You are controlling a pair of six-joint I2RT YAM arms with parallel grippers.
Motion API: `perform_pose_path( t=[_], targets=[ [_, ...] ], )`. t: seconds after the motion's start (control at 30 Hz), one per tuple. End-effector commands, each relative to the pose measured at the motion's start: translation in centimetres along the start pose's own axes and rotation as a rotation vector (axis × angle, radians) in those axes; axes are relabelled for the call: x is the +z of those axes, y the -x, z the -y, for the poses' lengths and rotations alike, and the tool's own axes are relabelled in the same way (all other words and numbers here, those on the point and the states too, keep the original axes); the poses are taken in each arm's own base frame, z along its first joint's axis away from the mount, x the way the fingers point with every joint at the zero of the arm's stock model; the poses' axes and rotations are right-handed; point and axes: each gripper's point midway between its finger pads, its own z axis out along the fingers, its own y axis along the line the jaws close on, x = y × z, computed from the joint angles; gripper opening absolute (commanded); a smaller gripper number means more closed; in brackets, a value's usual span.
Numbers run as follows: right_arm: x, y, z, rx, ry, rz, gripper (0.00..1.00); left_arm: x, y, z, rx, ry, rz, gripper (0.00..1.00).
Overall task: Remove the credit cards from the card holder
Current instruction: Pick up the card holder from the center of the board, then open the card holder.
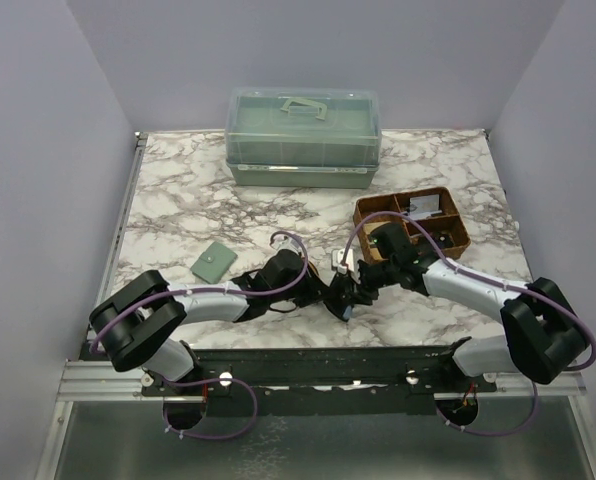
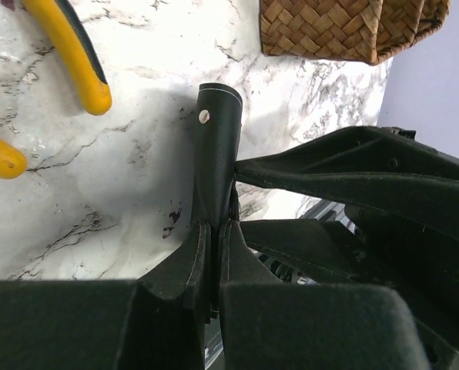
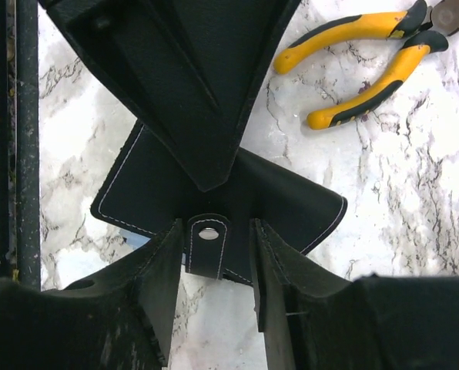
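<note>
Black card holder (image 3: 291, 204) with pale stitching and a metal snap tab (image 3: 206, 256), held over the near middle of the bench (image 1: 178, 200). Pinched edge-on by left hand (image 2: 216, 239); right hand (image 3: 214, 239) half spread around the tab. Just beyond, yellow-handled pliers (image 3: 376, 83). Farther, woven basket (image 2: 330, 31), green wallet (image 1: 214, 263), lidded box (image 1: 303, 135).

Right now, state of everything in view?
Holder: gripped, pale blue card edge showing.
Left gripper: jaws shut on holder.
Right gripper: jaws open, astride snap tab.
Green wallet: closed, flat.
Box: lid on.
Pliers: handles apart.
Tray: holds items.
</note>
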Motion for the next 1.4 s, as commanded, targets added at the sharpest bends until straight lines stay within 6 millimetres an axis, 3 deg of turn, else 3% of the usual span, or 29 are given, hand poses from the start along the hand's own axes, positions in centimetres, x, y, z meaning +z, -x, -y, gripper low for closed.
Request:
perform_pose_path(
  t=[0.0, 0.23, 0.5, 0.87, 1.37],
  targets=[
    [0.4, -0.8, 0.5, 0.033, -0.029, -0.053, 0.40, -1.0, 1.9, 4.1, -0.059, -0.124, 0.086, 0.00],
    [-0.1, -0.7, 2.0, 0.035, -0.105, -0.080, 0.14, -1.2, 2.0, 3.1, -0.061, -0.103, 0.105, 0.00],
    [-0.8, -0.7, 2.7, 0.026, -0.149, -0.109, 0.01, -1.8, 2.4, 0.9, -0.067, -0.056, 0.151, 0.00],
    [-1.4, -1.0, 1.5, 0.019, -0.092, -0.128, 0.00, -3.8, 4.2, -2.3, -0.070, 0.013, 0.228, 0.00],
    [-2.6, -0.4, 0.0, 0.004, -0.022, -0.066, 0.00, -4.8, 4.6, -5.0, -0.072, 0.058, 0.236, 0.00]
  ],
)
